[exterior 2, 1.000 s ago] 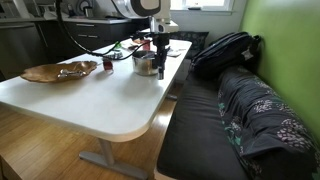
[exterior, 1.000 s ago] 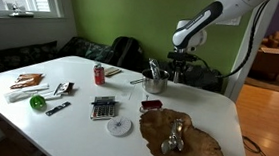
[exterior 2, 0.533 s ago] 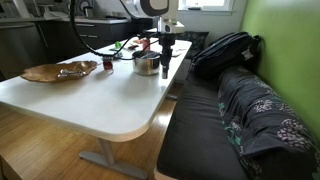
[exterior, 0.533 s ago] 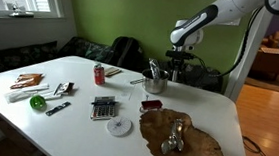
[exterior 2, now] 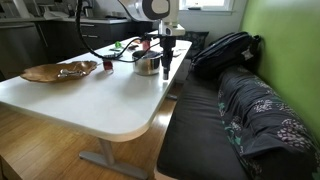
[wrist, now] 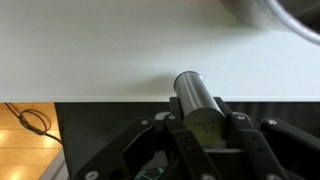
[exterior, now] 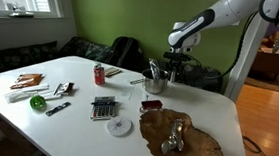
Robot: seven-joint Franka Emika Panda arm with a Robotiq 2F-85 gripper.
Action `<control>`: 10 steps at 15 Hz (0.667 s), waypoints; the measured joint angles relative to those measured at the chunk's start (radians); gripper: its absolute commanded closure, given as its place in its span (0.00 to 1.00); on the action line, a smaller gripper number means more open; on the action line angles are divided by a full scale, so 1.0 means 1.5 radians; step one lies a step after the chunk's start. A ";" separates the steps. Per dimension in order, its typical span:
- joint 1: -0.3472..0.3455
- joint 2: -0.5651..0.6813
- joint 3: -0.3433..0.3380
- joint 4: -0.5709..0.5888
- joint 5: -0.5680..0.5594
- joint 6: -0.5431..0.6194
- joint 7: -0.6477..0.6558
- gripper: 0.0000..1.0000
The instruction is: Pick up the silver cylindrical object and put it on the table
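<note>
My gripper (wrist: 198, 108) is shut on the silver cylindrical object (wrist: 190, 88), which points forward out of the jaws over the near edge of the white table (wrist: 90, 50). In both exterior views the gripper (exterior: 173, 71) (exterior 2: 166, 64) hangs just above the table (exterior: 75, 128) (exterior 2: 100, 100), beside a metal pot (exterior: 155, 84). The cylinder shows as a short dark upright piece (exterior 2: 166, 68) between the fingers; whether it touches the tabletop cannot be told.
The metal pot (exterior 2: 146, 64) holds utensils. A brown wooden slab (exterior: 180, 141) (exterior 2: 60, 71) carries metal pieces. A red can (exterior: 99, 74), calculator (exterior: 103, 107), white disc (exterior: 121, 126) and small tools lie on the table. A black backpack (exterior 2: 225, 50) sits on the bench.
The gripper with the cylinder has shifted a little sideways along the table edge, staying next to the pot. Nothing else has moved.
</note>
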 measured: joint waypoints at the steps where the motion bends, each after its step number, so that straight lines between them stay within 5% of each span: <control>1: 0.000 0.002 0.001 0.001 0.000 0.000 0.001 0.78; 2: 0.000 0.002 0.002 0.002 0.000 0.000 0.003 0.39; 3: 0.000 0.003 0.003 0.002 0.000 0.000 0.004 0.38; 8: 0.000 0.003 0.004 0.004 0.000 -0.001 0.007 0.02; 10: 0.000 0.003 0.004 0.007 0.000 -0.001 0.009 0.00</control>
